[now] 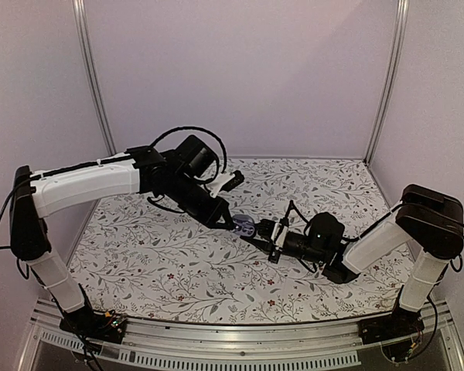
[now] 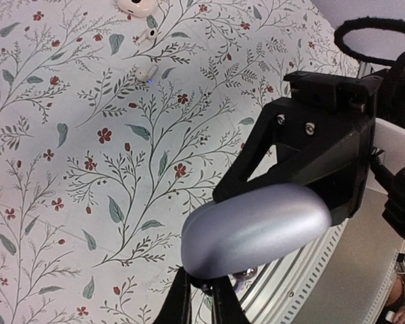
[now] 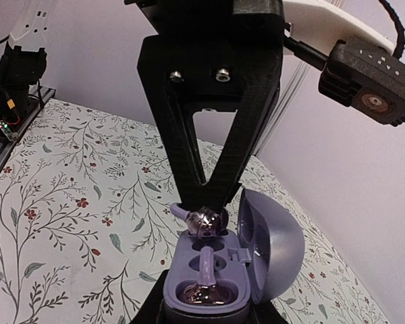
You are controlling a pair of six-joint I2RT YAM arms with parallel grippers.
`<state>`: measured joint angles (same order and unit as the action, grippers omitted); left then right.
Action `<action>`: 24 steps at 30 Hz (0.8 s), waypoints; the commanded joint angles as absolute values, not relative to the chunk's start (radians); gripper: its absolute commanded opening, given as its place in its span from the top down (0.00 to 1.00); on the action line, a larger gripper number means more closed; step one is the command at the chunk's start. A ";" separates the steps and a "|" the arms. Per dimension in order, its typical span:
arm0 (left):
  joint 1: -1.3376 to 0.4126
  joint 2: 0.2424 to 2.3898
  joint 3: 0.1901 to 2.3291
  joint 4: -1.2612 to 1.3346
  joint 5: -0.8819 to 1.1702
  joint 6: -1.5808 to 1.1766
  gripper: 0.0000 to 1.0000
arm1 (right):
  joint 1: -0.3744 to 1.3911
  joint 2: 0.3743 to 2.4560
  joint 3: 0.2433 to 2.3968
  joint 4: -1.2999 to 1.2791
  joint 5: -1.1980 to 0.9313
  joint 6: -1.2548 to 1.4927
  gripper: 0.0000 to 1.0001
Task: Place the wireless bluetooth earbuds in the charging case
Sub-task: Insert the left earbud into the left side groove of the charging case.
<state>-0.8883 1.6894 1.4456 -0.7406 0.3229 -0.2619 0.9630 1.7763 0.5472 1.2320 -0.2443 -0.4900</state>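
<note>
My right gripper (image 3: 207, 312) is shut on a lilac charging case (image 3: 202, 280) and holds it above the table with the lid (image 3: 273, 246) swung open. One purple earbud (image 3: 206, 273) lies in the case's near slot. My left gripper (image 3: 204, 204) reaches down from above, shut on a second purple earbud (image 3: 202, 220), which sits right over the far, vacant slot. The left wrist view shows the lid's rounded back (image 2: 256, 229) just above my left gripper (image 2: 206, 298), hiding most of the earbud. From the top camera, both grippers meet at the case (image 1: 244, 226) at mid-table.
The floral tablecloth (image 1: 162, 255) covers the table. A white charging case (image 2: 136, 5) and two white earbuds (image 2: 146, 72) lie on it well beyond my left gripper. Metal rails run along the table's near edge (image 1: 240, 344).
</note>
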 commanded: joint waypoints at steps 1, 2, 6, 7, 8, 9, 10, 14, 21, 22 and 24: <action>-0.902 1.712 1.480 -0.779 0.286 -0.257 1.00 | 0.977 1.785 0.571 1.247 -0.236 -0.486 1.00; -0.905 1.713 1.480 -0.781 0.285 -0.255 1.00 | 0.977 1.786 0.572 1.247 -0.236 -0.485 1.00; -0.906 1.725 1.491 -0.796 0.266 -0.255 1.00 | 0.980 1.787 0.576 1.247 -0.238 -0.486 1.00; -0.908 1.728 1.493 -0.798 0.263 -0.256 1.00 | 0.980 1.788 0.578 1.247 -0.236 -0.486 1.00; -0.909 1.731 1.495 -0.800 0.262 -0.255 1.00 | 0.981 1.789 0.580 1.247 -0.235 -0.486 1.00; -0.912 1.734 1.498 -0.805 0.263 -0.252 1.00 | 0.981 1.789 0.581 1.246 -0.236 -0.485 1.00; -0.914 1.737 1.501 -0.810 0.258 -0.251 1.00 | 0.981 1.789 0.581 1.247 -0.236 -0.485 1.00; -0.920 1.751 1.511 -0.824 0.250 -0.250 1.00 | 0.982 1.794 0.588 1.241 -0.229 -0.480 1.00; -0.925 1.764 1.521 -0.831 0.254 -0.256 1.00 | 0.982 1.795 0.590 1.242 -0.205 -0.468 1.00; -0.926 1.766 1.522 -0.833 0.254 -0.256 1.00 | 0.981 1.796 0.591 1.245 -0.201 -0.468 1.00; -0.927 1.767 1.522 -0.834 0.253 -0.258 1.00 | 0.982 1.799 0.591 1.247 -0.200 -0.467 1.00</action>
<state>-0.9081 1.7485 1.5040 -0.8070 0.2573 -0.2607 0.9710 1.7889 0.5549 1.1957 -0.2173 -0.4858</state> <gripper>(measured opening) 0.062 0.259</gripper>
